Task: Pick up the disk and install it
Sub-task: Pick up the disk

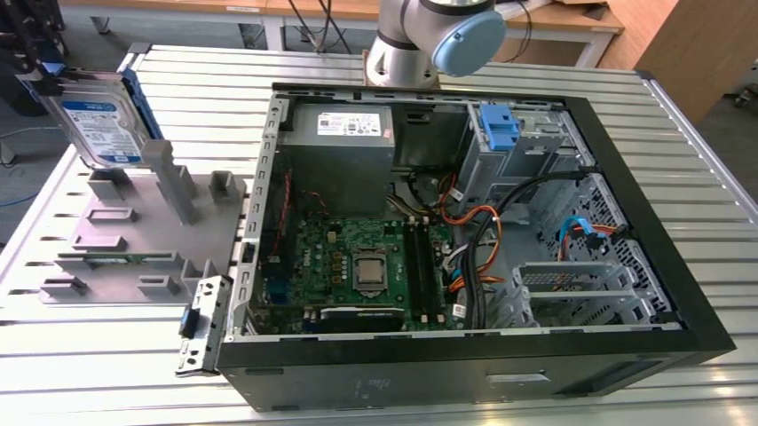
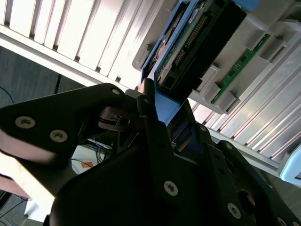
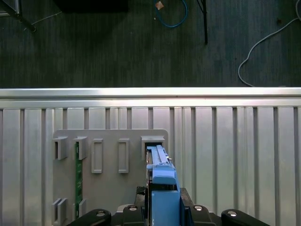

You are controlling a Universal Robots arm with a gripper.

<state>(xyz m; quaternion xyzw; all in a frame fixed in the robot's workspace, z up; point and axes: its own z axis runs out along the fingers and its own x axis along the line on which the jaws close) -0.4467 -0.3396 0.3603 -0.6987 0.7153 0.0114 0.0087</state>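
Disk clamped on edge at the grey holder, at the exterior view's left.
At the exterior view's left you have the disk [image 1: 105,120] standing upright, label toward the camera, blue rails down both sides, at the far corner of the grey holder [image 1: 130,235]; whether it clears the holder's slot cannot be told; in the first wrist view your gripper [image 3: 162,209] points down at the slatted table [image 1: 663,133], closed narrow on the disk's blue rail; in the second wrist view a black finger [image 2: 150,122] presses against that rail; further right lies the open computer case [image 1: 474,231], motherboard up, a blue bracket [image 1: 500,124] in its far bay; your arm's base [image 1: 409,49] stands behind the case.
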